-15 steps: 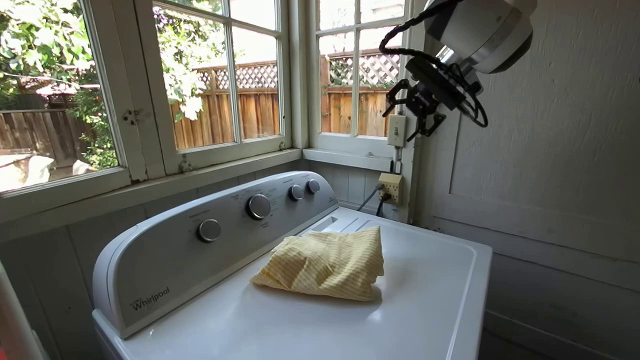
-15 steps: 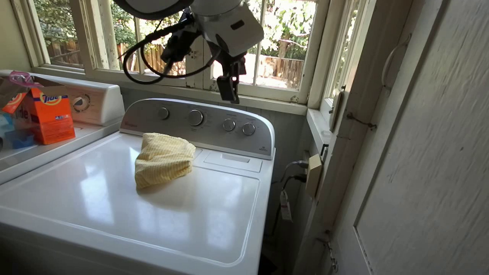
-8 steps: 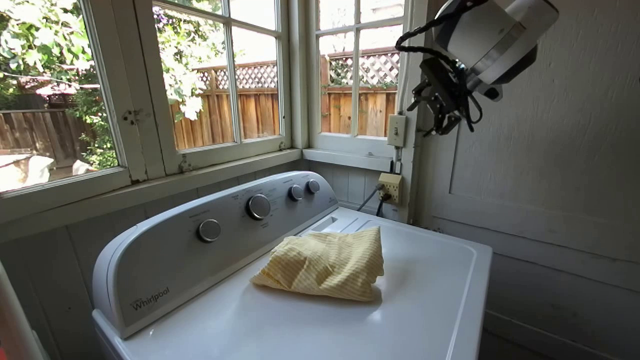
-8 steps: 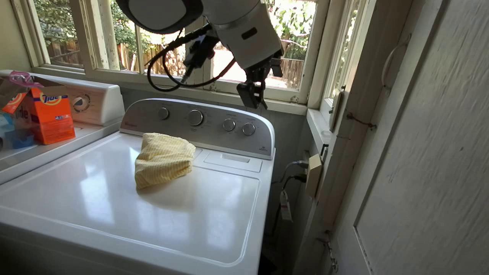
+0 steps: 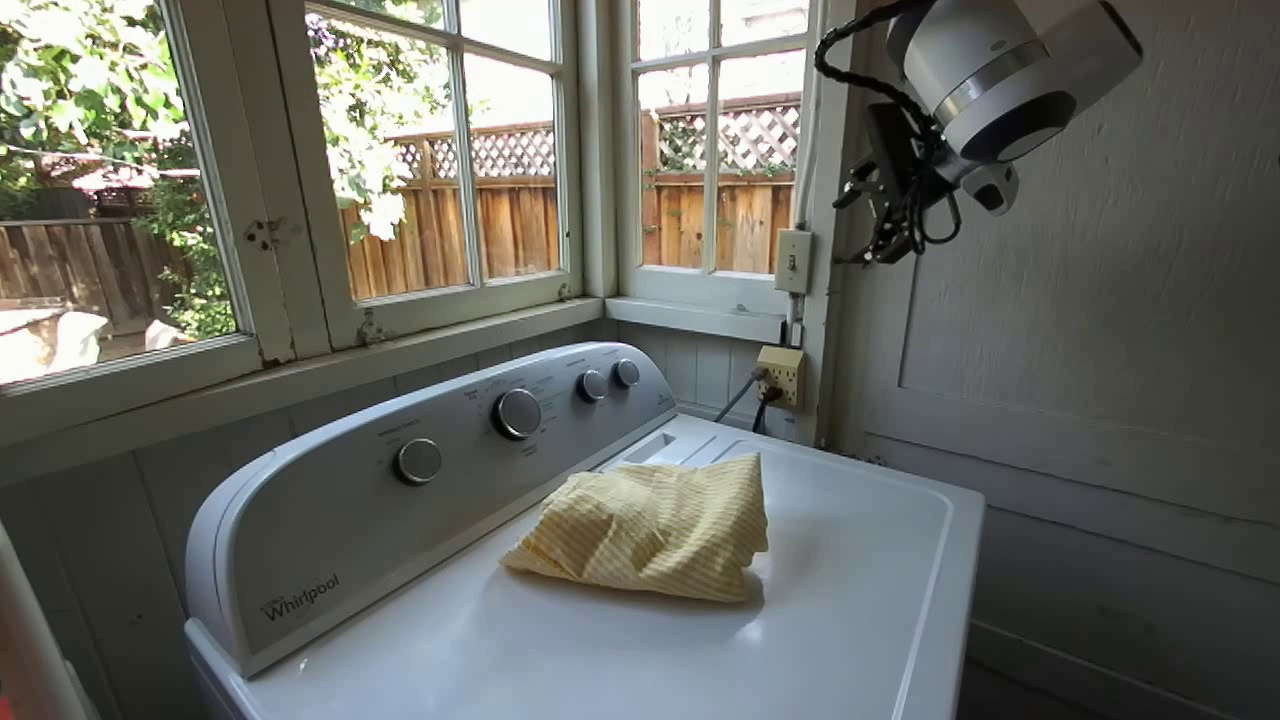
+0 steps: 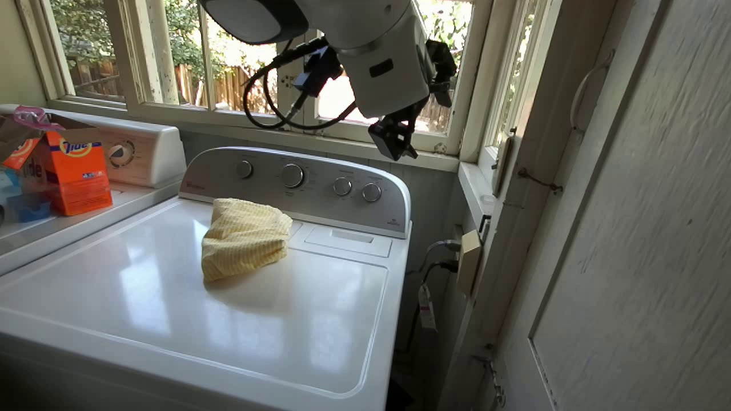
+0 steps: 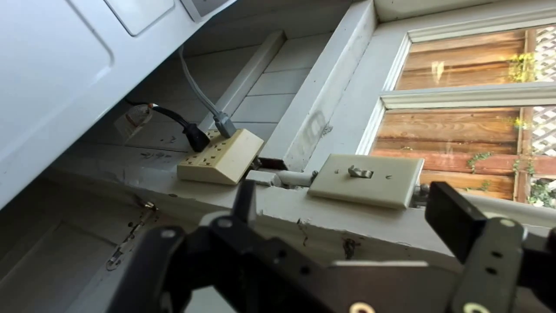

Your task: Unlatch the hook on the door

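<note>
In an ext. view, your hook [image 6: 539,182] spans frame [image 6: 551,114] to door [image 6: 645,240], long axis dipping slightly doorward. Your gripper [image 7: 345,193] gapes wide; wrist cam shows switch [image 7: 369,184] face, an ext. view its edge.

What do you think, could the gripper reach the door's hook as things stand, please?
Probably yes: the gripper stands open, and nothing seems to block its way to the hook in an exterior view.

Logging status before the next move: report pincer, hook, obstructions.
Pincer open, holding nothing, away from the hook. Hook looks latched, frame to door. Light switch ahead in wrist view, possible snag.
</note>
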